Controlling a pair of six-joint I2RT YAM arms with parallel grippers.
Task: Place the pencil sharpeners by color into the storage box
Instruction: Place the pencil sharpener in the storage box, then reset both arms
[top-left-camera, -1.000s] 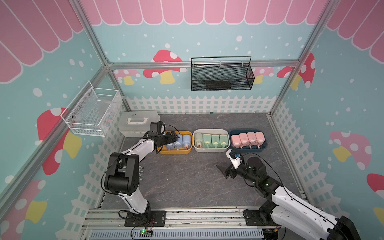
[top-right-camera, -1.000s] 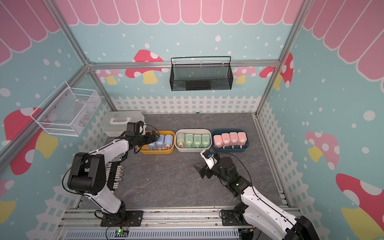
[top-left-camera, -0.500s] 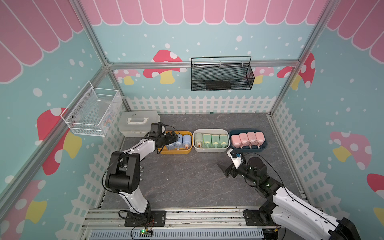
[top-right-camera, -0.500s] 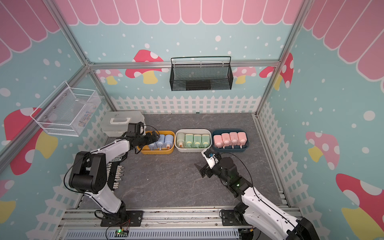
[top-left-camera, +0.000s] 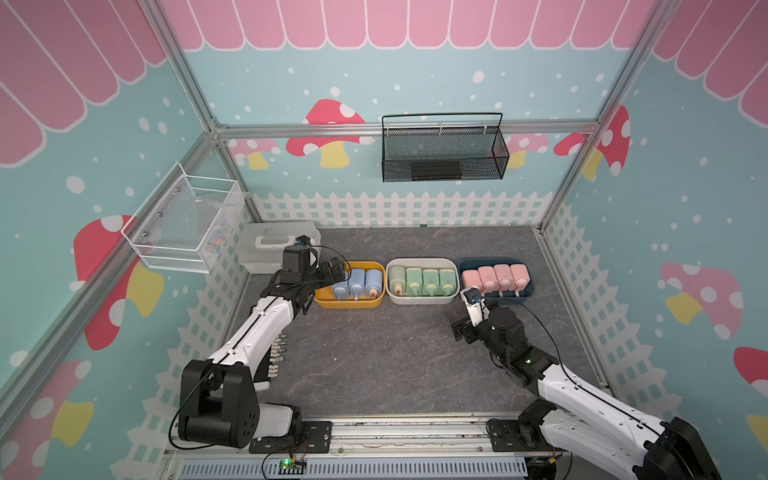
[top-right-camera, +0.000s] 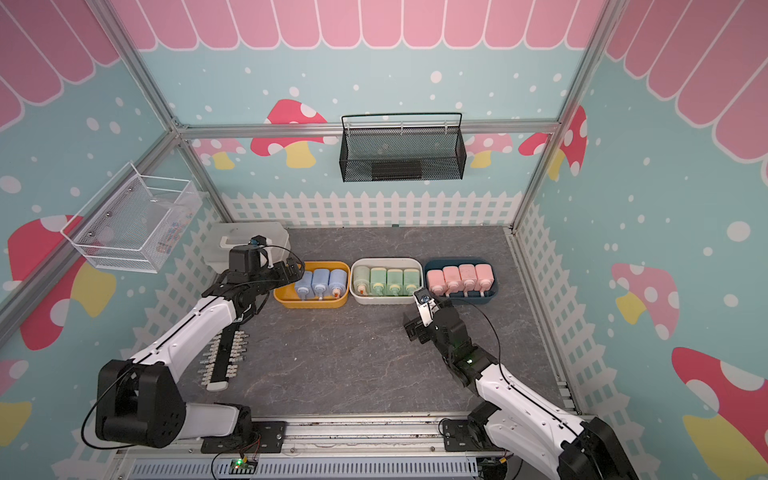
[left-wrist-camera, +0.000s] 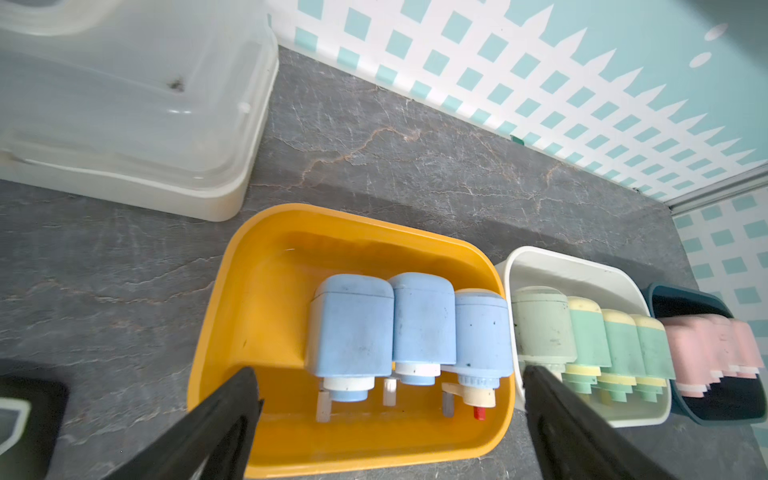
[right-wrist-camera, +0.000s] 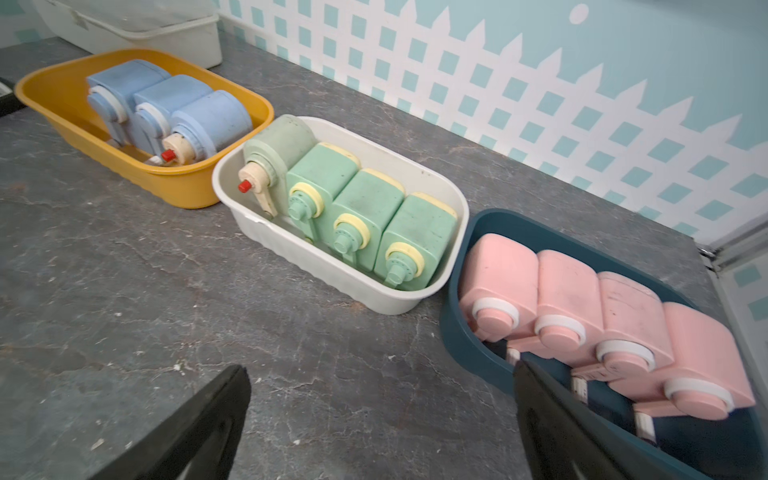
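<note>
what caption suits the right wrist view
Open right gripper; blue sharpeners in yellow bin, green sharpeners in white bin, pink sharpeners in navy bin.

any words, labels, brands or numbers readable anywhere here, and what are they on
None can be read.
pencil sharpeners: plain plastic, no print showing
yellow tub, white tub, dark blue tub: no labels
white wire basket: a coloured patch inside, too small and blurred to tell whether it is lettering
</note>
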